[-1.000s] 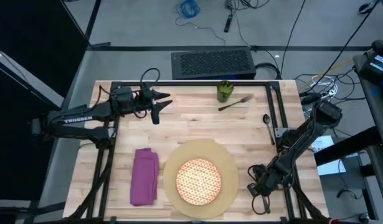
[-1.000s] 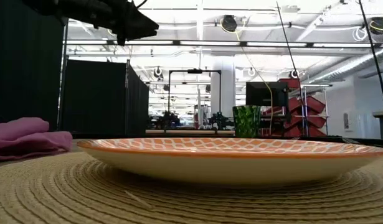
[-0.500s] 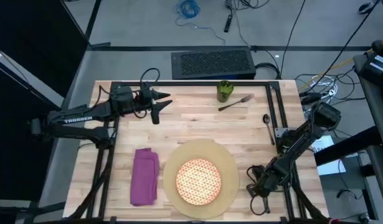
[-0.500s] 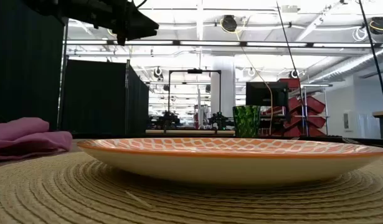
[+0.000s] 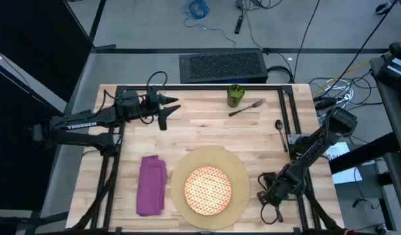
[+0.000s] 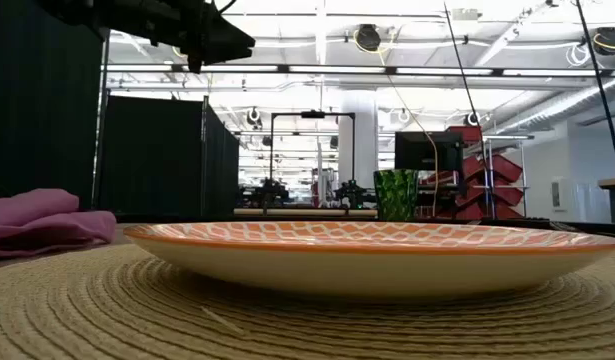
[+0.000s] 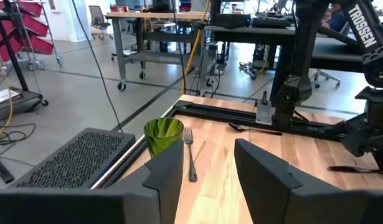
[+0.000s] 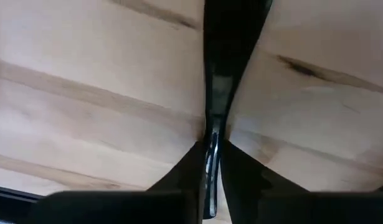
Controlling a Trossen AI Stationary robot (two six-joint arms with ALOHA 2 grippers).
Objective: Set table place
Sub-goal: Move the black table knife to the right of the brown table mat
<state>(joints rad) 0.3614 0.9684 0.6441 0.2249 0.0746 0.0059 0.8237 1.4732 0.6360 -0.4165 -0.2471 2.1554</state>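
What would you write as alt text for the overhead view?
An orange-and-white plate sits on a round tan mat on a pale wood table, purple napkin beside it. Green cup, fork and spoon lie farther back.

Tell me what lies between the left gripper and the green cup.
Only bare table: in the high view, nothing sits between the left gripper and the green cup.

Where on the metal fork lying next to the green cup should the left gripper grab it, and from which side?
Grip the metal fork mid-handle, coming straight down, fingers across the shaft. It lies flat on the pale wood table, handle end beside the green cup, so the tine end is probably clearer. The left gripper is open.
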